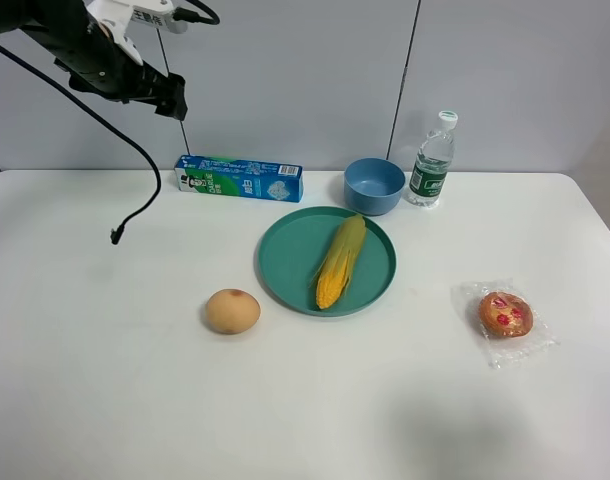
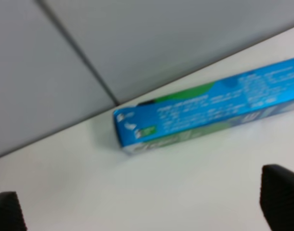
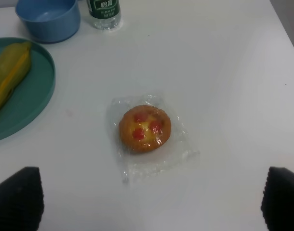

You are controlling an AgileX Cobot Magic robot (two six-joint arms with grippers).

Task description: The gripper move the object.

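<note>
The white counter (image 1: 105, 400) fills most of the high view, with a grey panelled wall behind its far edge. The left arm hangs in the air over the far left corner. Its left hand (image 1: 173, 98) is well above the surface and touches nothing, and a black cable (image 1: 135, 150) loops down from it toward the counter. In the left wrist view its two dark fingertips (image 2: 282, 197) stand wide apart with nothing between them.

A round teal plate (image 1: 285, 250) sits about midway between the left and right edges, closer to the far edge than the near one. A blue and green toothpaste box (image 1: 239, 178) lies flat along the far edge, left of the plate. The ear of corn (image 1: 340, 262) lies on the right half of the plate. Its yellow kernel end points to the near edge and its husk end to the far edge, and neither hand is near it.

A blue bowl (image 1: 374, 185) stands just beyond the plate at the far edge. A clear water bottle (image 1: 431, 165) with a green label stands upright just right of the bowl. A pastry in clear wrap (image 1: 505, 314) lies toward the right edge. A tan ball (image 1: 232, 311) rests just left of the plate.

The right hand (image 3: 149, 199) shows only in its own wrist view. It is spread wide and empty, above the counter just short of the pastry.
</note>
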